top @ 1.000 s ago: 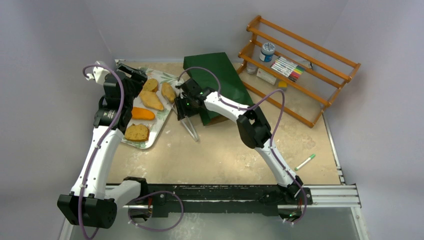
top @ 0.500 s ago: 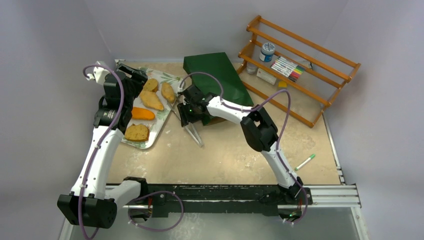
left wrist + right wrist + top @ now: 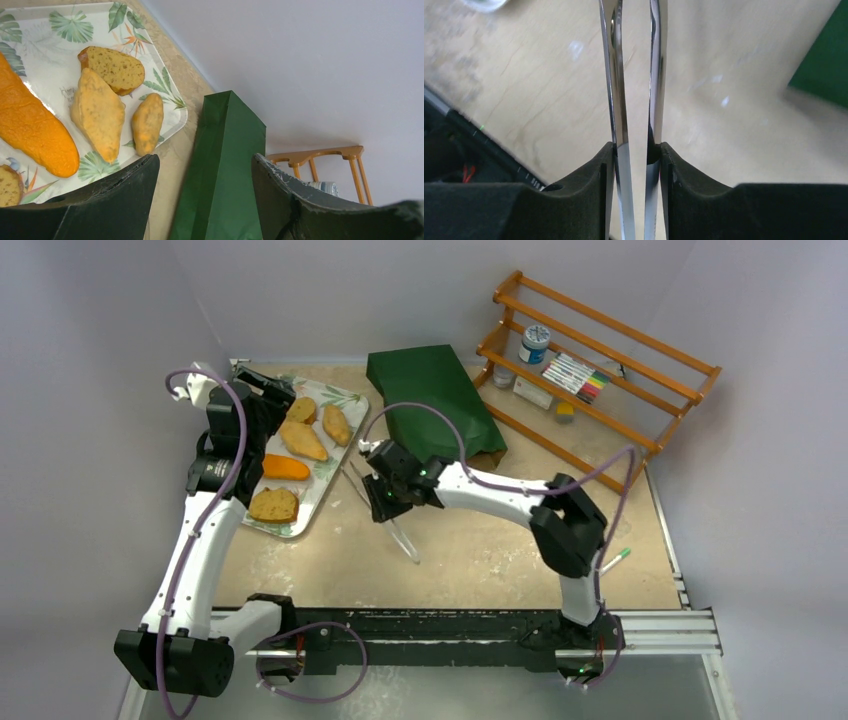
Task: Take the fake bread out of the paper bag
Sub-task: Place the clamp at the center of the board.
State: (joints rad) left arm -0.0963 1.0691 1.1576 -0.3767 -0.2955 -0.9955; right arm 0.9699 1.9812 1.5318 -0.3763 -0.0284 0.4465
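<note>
The dark green paper bag point(image 3: 435, 400) lies flat at the back middle of the table, its mouth toward the front right. It also shows in the left wrist view point(image 3: 225, 170). Several fake bread pieces point(image 3: 302, 440) lie on the floral tray point(image 3: 345, 396), also in the left wrist view point(image 3: 97, 112). My left gripper point(image 3: 268, 400) hovers over the tray's left side, open and empty point(image 3: 205, 157). My right gripper point(image 3: 388, 506) is shut on metal tongs point(image 3: 408, 545) over the bare table in front of the bag. In the right wrist view point(image 3: 635, 147) the tongs point(image 3: 616, 75) hold nothing.
A wooden rack point(image 3: 640, 430) at the back right holds a jar, markers and small items. A green marker pen point(image 3: 608, 565) lies on the table at the right. The black rail point(image 3: 450, 625) runs along the near edge.
My right arm has swung the tongs away from the tray's right edge, toward the front and slightly right. The left arm and the tray's bread have not moved.
</note>
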